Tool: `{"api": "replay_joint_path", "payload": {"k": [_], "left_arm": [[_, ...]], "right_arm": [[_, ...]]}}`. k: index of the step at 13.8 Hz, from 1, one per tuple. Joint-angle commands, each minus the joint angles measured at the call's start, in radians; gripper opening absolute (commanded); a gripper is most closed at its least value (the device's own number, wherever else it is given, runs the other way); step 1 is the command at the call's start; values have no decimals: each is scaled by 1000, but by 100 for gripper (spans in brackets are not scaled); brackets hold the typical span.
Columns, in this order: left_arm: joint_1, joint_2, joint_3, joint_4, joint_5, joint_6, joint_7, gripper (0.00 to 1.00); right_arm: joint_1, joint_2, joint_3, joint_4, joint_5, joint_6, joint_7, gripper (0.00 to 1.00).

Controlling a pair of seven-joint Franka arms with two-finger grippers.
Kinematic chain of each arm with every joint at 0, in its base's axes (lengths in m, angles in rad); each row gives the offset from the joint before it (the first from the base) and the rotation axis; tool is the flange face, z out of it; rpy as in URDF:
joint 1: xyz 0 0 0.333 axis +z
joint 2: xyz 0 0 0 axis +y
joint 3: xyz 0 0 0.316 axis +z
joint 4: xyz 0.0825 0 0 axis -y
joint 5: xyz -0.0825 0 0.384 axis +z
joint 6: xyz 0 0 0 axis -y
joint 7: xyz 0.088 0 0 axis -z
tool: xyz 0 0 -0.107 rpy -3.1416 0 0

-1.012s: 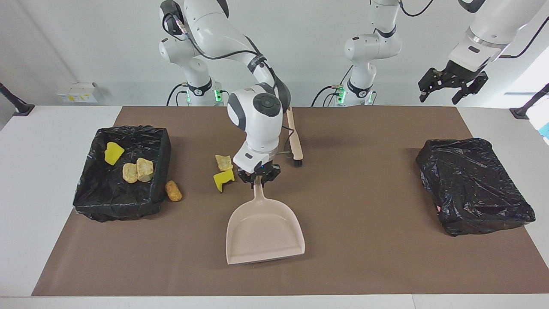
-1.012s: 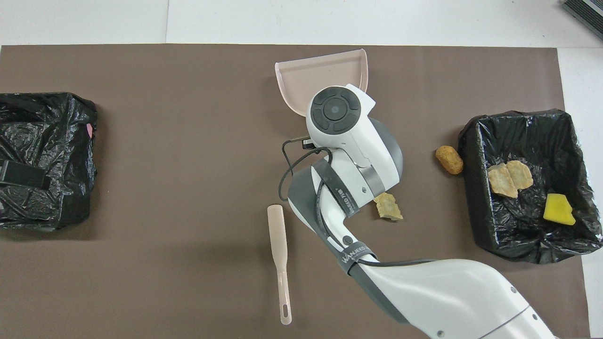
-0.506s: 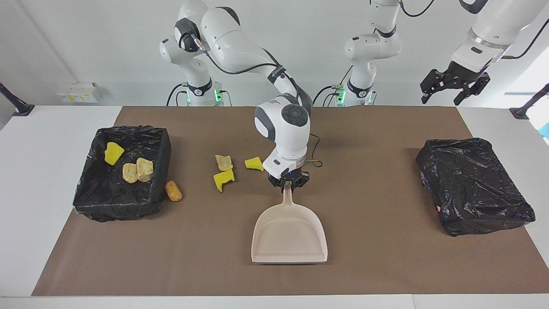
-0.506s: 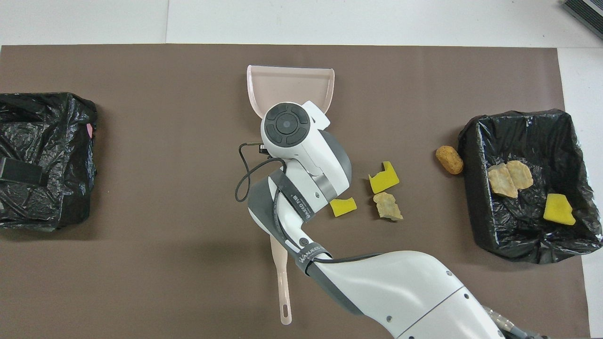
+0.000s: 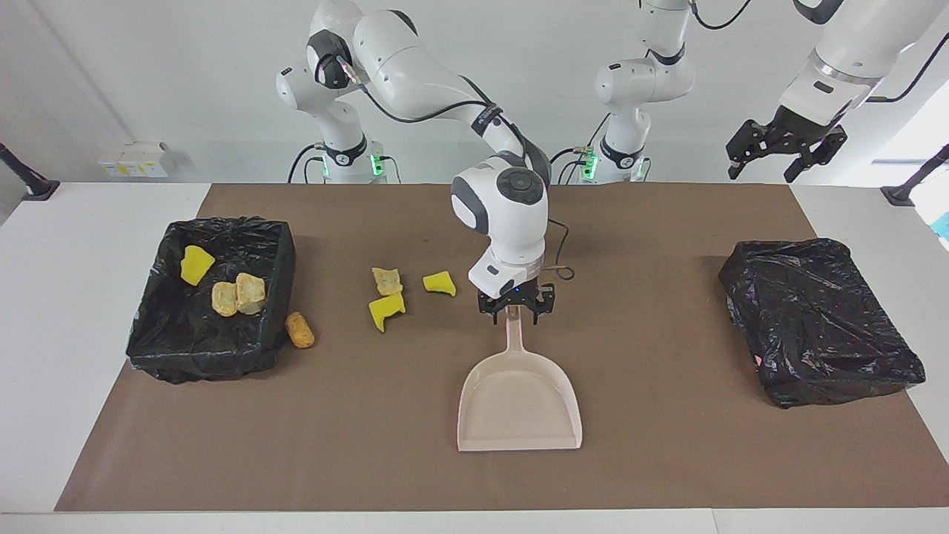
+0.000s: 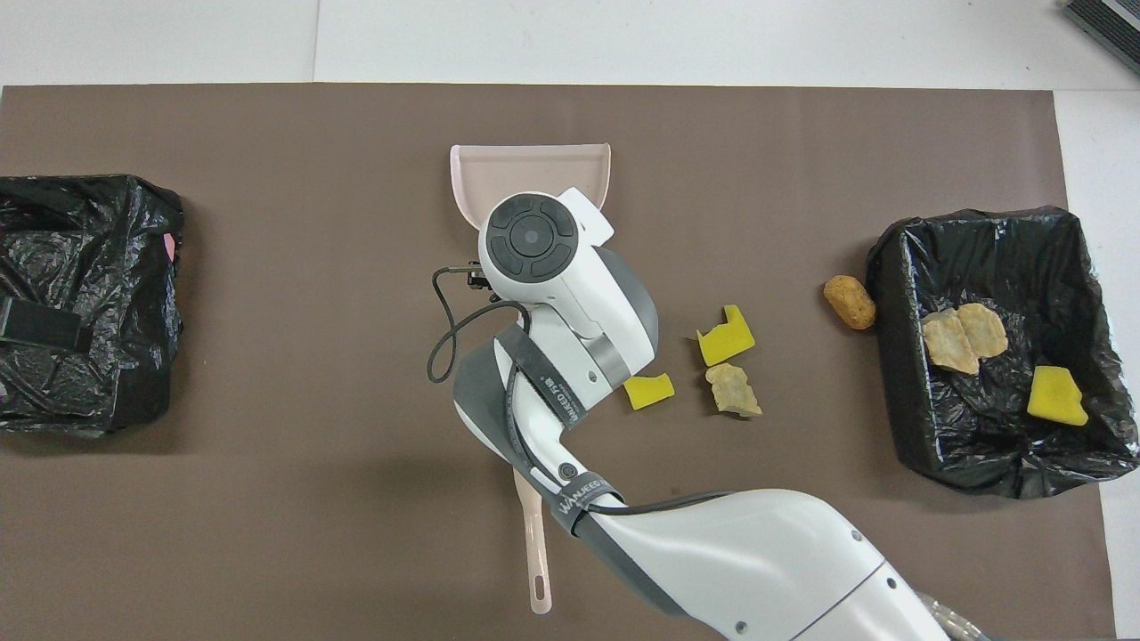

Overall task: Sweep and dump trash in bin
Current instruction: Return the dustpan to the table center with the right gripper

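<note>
A plain pale grey-white wall (image 5: pixel 185 81) closes the room at the robots' end, lit evenly and softly. A long white rectangular table (image 5: pixel 67 297) stands against it, most of its top covered by a matte brown rectangular mat (image 5: pixel 652 311) (white margins show at both ends). A small white wall box with yellow labels (image 5: pixel 133 159) sits low on the wall. Bright daylight spills in at the left arm's end of the table.

We are reading "WANJEED" on two dark cable straps (image 6: pixel 583 494) around the right arm; nothing else is proving legible.
</note>
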Motion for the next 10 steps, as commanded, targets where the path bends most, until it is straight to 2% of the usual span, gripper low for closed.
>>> {"api": "replay_joint_path", "payload": {"k": [1, 6, 10], "left_arm": [[9, -8, -6, -3, 13, 2, 0, 100], [10, -8, -6, -3, 13, 0, 0, 100], [10, -8, -6, -3, 13, 2, 0, 100]], "right_arm": [[-15, -104, -1, -82, -2, -39, -7, 100], [12, -335, 2, -358, 15, -40, 30, 100], [55, -449, 10, -496, 19, -42, 144, 100]]}}
